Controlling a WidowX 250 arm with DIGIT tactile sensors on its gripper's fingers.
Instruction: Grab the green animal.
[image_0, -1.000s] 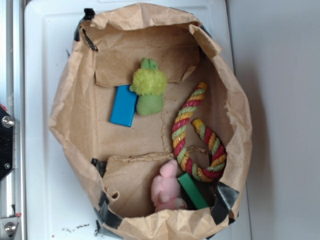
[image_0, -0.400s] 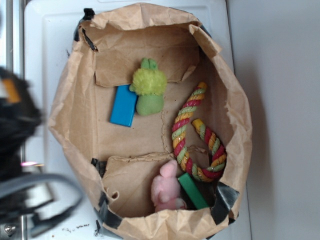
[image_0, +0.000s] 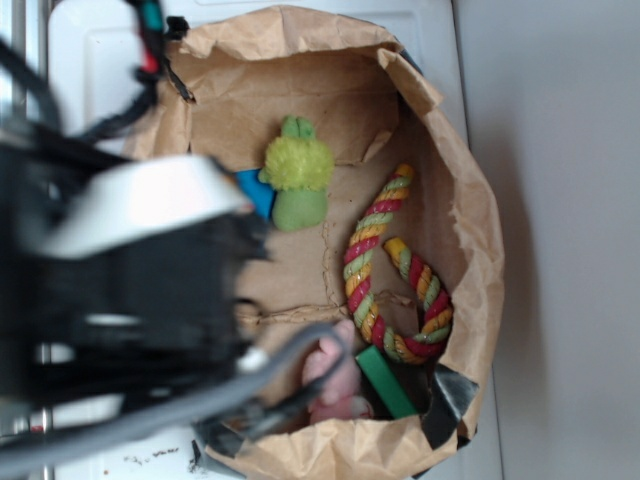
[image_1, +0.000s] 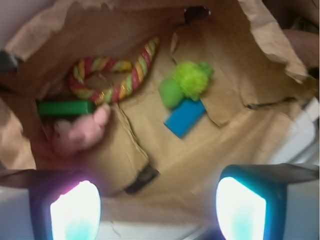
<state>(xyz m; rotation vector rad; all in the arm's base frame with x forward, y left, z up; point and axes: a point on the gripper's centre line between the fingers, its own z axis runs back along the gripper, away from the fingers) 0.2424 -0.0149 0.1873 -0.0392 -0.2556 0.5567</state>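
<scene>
The green animal (image_0: 296, 176) (image_1: 186, 82) lies on the floor of the open paper bag (image_0: 455, 200) (image_1: 260, 35), touching the blue block (image_0: 257, 190) (image_1: 185, 117) beside it and well apart from the pink plush (image_0: 335, 375) (image_1: 80, 132) and the dark-green block (image_0: 385, 382) (image_1: 65, 108) at the bag's other end. A striped rope (image_0: 385, 270) (image_1: 117, 75) curls between the two ends. The gripper (image_1: 157, 205) hangs above the bag's rim with its fingers (image_1: 75, 210) spread apart and nothing between them, well short of the green animal.
</scene>
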